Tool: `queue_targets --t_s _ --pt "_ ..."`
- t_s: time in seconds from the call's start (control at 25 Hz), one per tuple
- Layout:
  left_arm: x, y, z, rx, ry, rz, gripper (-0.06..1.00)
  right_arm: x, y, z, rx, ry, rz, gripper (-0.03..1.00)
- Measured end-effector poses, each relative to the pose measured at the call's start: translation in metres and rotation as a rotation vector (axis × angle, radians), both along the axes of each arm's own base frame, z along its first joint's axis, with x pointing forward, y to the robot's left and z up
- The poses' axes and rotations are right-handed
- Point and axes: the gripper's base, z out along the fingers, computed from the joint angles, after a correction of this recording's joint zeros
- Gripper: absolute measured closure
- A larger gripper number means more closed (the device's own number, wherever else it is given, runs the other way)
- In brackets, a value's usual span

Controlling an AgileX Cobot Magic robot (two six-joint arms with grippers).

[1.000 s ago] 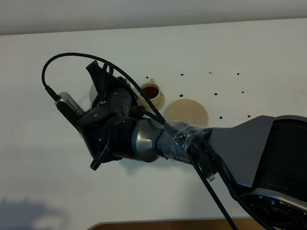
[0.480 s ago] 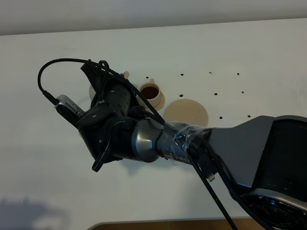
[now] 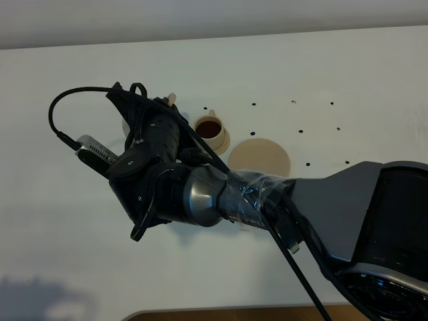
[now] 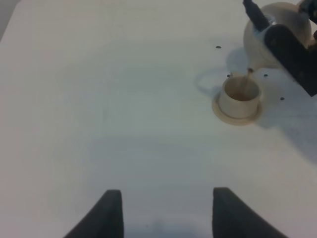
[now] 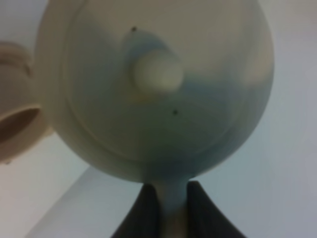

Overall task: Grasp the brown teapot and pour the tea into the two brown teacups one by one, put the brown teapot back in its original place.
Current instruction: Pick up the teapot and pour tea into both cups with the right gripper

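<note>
Table (image 3: 348, 73): white and flat, marked with small dark dots; the cups and saucers sit toward its far edge, left of the middle.
Spill risk: the teapot (image 4: 256, 49) is tipped and a thin stream (image 4: 246, 82) falls into the cup under the spout (image 4: 240, 96). I judge that a small drift of the arm would throw the stream onto the small saucer (image 4: 237, 117) or the table.
Overfill risk: the level in that cup cannot be read, so holding the tilt too long could run it over.
Slip risk: the right claw (image 5: 171, 206) holds only the thin handle, with the pot's weight hanging off it; a weak hold could let the pot swing or drop onto the cup.
Knock risk: the filled cup (image 3: 209, 127), dark with tea, stands just beside the arm. The swing over to the wide saucer (image 3: 259, 158) could clip it.
Lid: its knob (image 5: 157, 72) faces the wrist camera; a steeper tilt might shift the lid.
Teapot to right claw: handle pinched between the fingers, body beyond the tips, held above the table near the far edge.
Left claw (image 4: 166, 210): spread apart, holding nothing, well apart from teapot and cup.
</note>
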Motion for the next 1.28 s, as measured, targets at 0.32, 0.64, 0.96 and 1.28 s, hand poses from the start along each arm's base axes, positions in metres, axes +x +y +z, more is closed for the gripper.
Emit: queue_targets --t_s 0.32,0.64,0.96,1.28 --pt "0.0 0.0 0.0 0.0 0.0 0.0 0.49 0.0001 0.0015 0.0004 -0.036 -0.004 0.037 0.85" --pt "0.0 0.0 0.0 0.0 0.0 0.0 0.49 -0.0059 0.0074 0.001 -0.093 -0.011 0.088 0.85" --pt "0.0 0.0 0.0 0.0 0.0 0.0 0.49 -0.0051 0.0088 0.0034 -0.119 -0.041 0.113 0.85" --pt "0.0 0.0 0.0 0.0 0.0 0.0 0.49 -0.0046 0.0092 0.0046 -0.153 -0.054 0.134 0.85"
